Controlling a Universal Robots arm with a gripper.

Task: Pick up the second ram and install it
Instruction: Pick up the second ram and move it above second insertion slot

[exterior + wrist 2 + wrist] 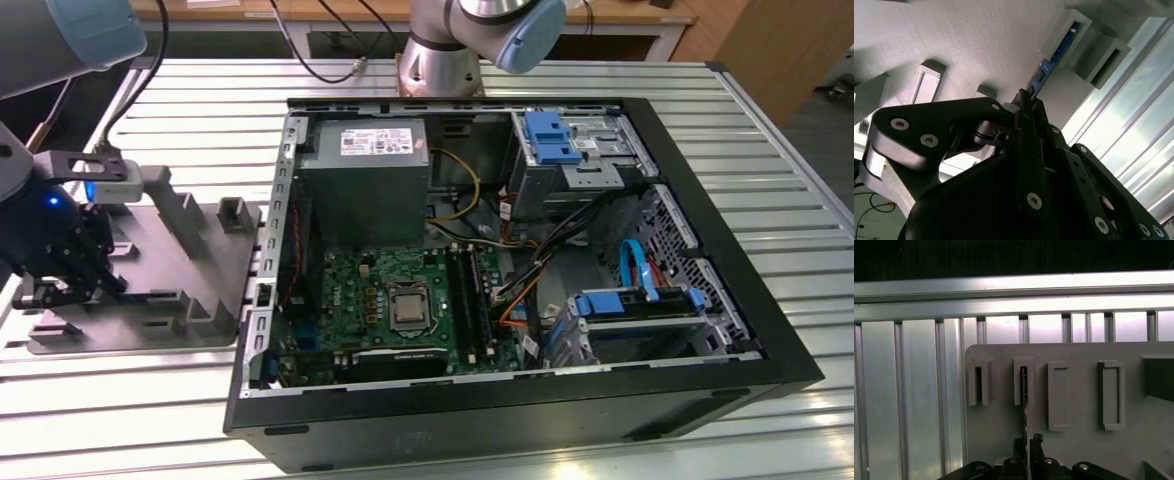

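one ram (1024, 402) pinched edge-on at its near end by the narrowly shut gripper (1027, 441), long axis straight ahead into the fixture (1079, 455) slot.

exterior view: high, wide | both wrist views: near, past pincer (1026, 442) onto fixture plate (1079, 450)

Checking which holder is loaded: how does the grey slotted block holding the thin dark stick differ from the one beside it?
In the first wrist view, the loaded grey block holds the pinched ram edge-on; the neighbouring grey block has an empty slot. The gripper lines up with the loaded one, not the neighbour. Both are raised, narrow-slotted, on the grey fixture plate.
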